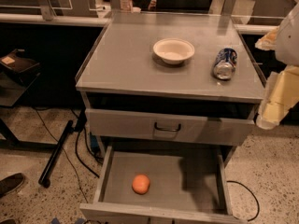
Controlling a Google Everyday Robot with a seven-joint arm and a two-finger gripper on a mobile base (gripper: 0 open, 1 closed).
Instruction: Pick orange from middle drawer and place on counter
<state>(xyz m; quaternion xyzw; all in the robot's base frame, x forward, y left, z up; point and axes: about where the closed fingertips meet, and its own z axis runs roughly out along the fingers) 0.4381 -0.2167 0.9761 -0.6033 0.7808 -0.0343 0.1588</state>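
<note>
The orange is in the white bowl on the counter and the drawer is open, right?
Not quite. The camera view shows the orange on the floor of the open middle drawer, not in the white bowl, which does sit on the counter. The gripper is at the right edge, beside the counter.

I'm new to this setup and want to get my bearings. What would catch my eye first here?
The orange stands out, lying alone on the left part of the grey floor of the open middle drawer. Above it, on the counter, a white bowl sits beside a blue soda can lying on its side. The gripper hangs at the right edge, beside the counter.
</note>
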